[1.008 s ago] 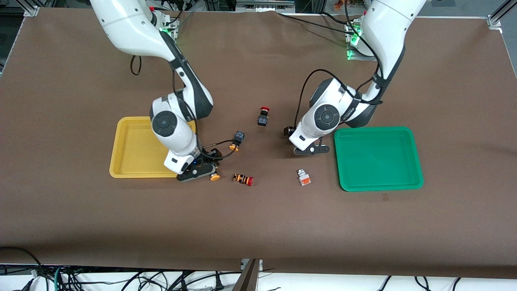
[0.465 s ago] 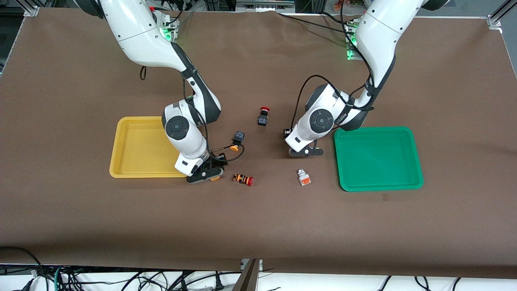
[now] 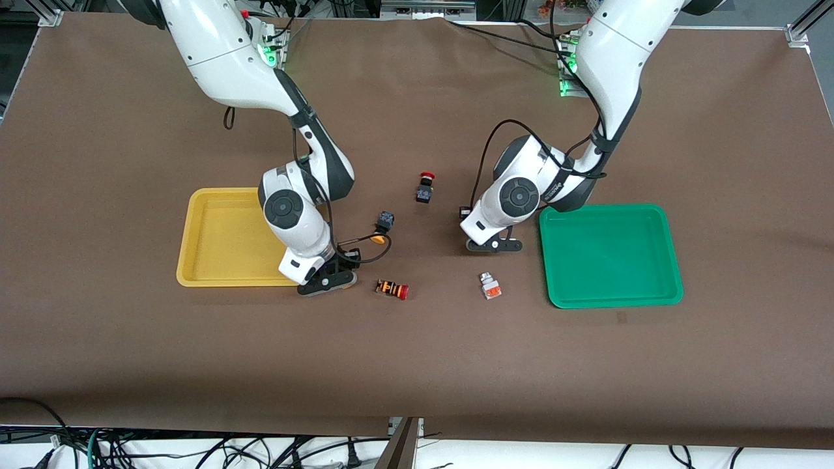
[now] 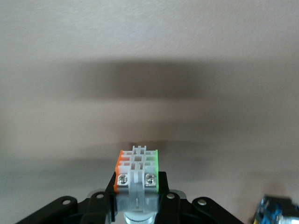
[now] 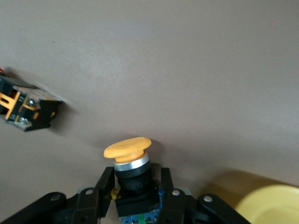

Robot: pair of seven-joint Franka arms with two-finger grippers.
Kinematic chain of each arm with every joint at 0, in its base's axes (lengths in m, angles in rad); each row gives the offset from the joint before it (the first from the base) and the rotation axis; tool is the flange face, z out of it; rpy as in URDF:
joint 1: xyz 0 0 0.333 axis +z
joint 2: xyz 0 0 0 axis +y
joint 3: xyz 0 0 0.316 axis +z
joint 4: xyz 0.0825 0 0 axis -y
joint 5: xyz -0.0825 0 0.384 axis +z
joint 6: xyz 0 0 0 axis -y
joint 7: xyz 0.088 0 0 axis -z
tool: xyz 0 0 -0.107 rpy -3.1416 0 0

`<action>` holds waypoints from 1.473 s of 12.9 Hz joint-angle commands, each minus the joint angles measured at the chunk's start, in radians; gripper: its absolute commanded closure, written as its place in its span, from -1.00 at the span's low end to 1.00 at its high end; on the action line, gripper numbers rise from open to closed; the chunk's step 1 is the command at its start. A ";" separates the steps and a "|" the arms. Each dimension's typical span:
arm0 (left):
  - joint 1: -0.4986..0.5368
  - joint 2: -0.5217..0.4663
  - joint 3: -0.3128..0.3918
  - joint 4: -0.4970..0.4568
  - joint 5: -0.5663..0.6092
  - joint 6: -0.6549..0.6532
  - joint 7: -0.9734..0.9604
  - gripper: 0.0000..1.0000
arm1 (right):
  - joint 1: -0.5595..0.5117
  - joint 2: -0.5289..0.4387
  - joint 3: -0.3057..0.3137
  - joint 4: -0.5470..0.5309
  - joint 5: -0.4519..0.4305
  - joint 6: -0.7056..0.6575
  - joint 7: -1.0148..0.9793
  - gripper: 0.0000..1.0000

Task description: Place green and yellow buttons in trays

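Observation:
My right gripper (image 3: 328,281) is low over the table beside the yellow tray's (image 3: 215,238) corner. In the right wrist view it (image 5: 133,171) is shut on a black-bodied button with a yellow-orange cap (image 5: 127,148). My left gripper (image 3: 494,245) is low over the table beside the green tray (image 3: 609,257). In the left wrist view it (image 4: 137,176) is shut on a white-bodied button with green and orange sides (image 4: 137,162). A second yellow-capped button (image 3: 383,227) lies between the arms. A white button with an orange face (image 3: 490,286) lies nearer the front camera than the left gripper.
A black button with a red cap (image 3: 425,187) stands mid-table. An orange-striped button with a red cap (image 3: 392,289) lies beside the right gripper and shows in the right wrist view (image 5: 27,108). Both trays hold nothing. The yellow tray's corner (image 5: 273,205) shows by the right gripper.
The right arm swung and its gripper shifted slightly toward the striped button; the yellow cap beside it no longer shows in the front view. The left gripper shifted slightly toward the right arm's end.

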 commanded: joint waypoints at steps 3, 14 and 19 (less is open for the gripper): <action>0.026 -0.077 0.030 0.111 0.150 -0.334 0.068 0.94 | -0.019 -0.172 -0.113 -0.023 0.012 -0.326 -0.126 0.89; 0.238 0.016 0.025 0.168 0.305 -0.361 0.765 -0.25 | -0.051 -0.287 -0.224 -0.405 0.014 -0.091 -0.238 -0.08; 0.223 0.009 -0.001 0.320 0.272 -0.335 0.765 -1.00 | -0.042 -0.332 -0.187 -0.314 0.015 -0.256 -0.066 -0.99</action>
